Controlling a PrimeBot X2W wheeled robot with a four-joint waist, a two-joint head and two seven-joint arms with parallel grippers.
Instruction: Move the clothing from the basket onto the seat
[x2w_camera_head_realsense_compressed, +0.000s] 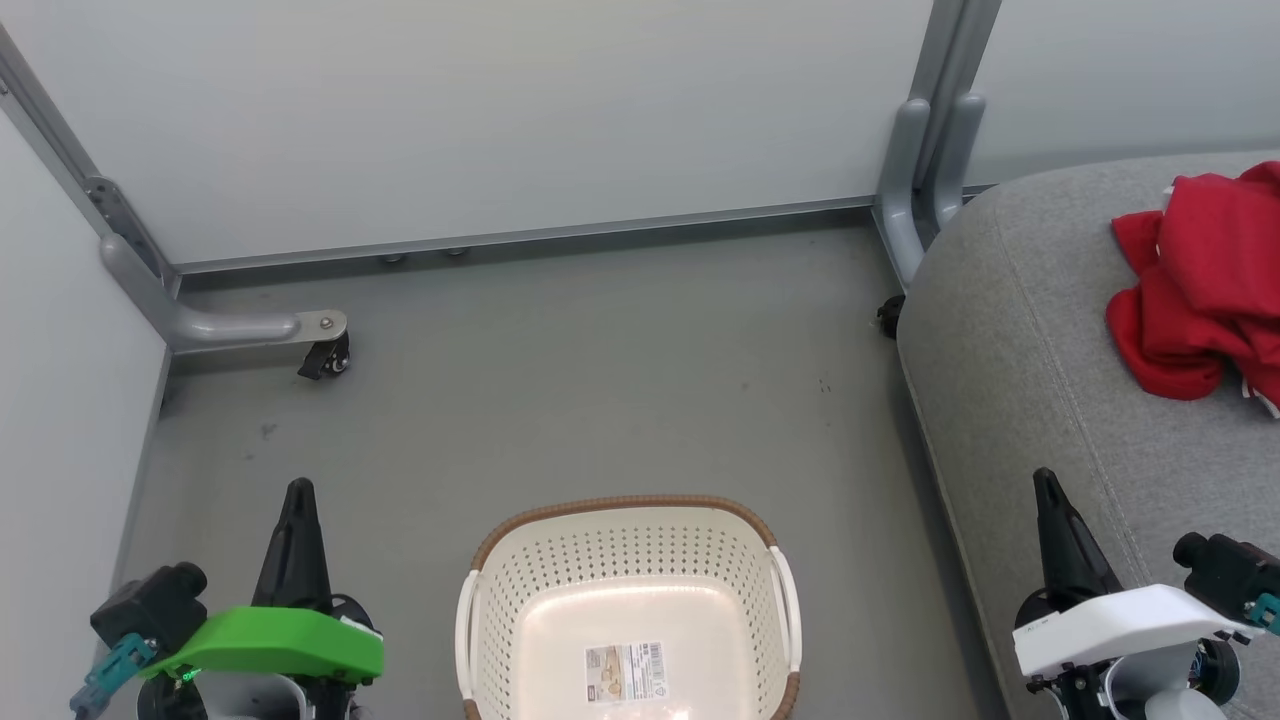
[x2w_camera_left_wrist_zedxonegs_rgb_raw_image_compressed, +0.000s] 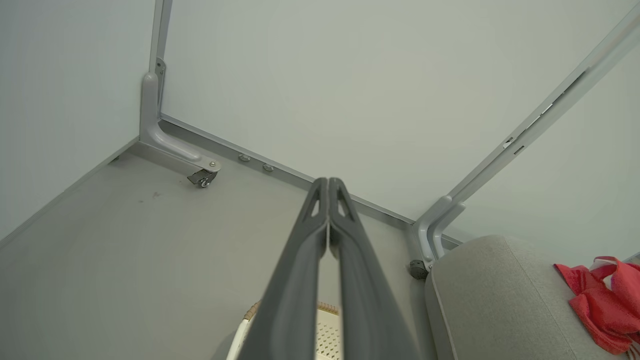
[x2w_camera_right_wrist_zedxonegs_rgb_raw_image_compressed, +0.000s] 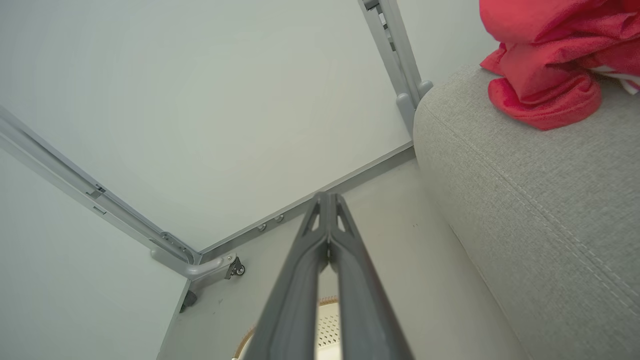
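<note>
1. The left gripper (x2w_camera_head_realsense_compressed: 298, 495) is shut tight and holds nothing, above the floor (x2w_camera_head_realsense_compressed: 600, 380).
2. The right gripper (x2w_camera_head_realsense_compressed: 1045, 482) is shut too and holds nothing, by the seat's (x2w_camera_head_realsense_compressed: 1020, 350) edge.
3. The basket (x2w_camera_head_realsense_compressed: 625, 503) stands on the floor between them. The print on its paper label (x2w_camera_head_realsense_compressed: 625, 672) is too small to read.
4. The red clothing (x2w_camera_head_realsense_compressed: 1200, 290) lies on the seat, back from its rounded corner.

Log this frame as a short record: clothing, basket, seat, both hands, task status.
clothing: red heap lying on the seat
seat: grey cushion, robot's right
basket: on the floor, no clothing seen inside, paper label on bottom
left hand: shut, holding nothing
right hand: shut, holding nothing
task status: appears done
</note>
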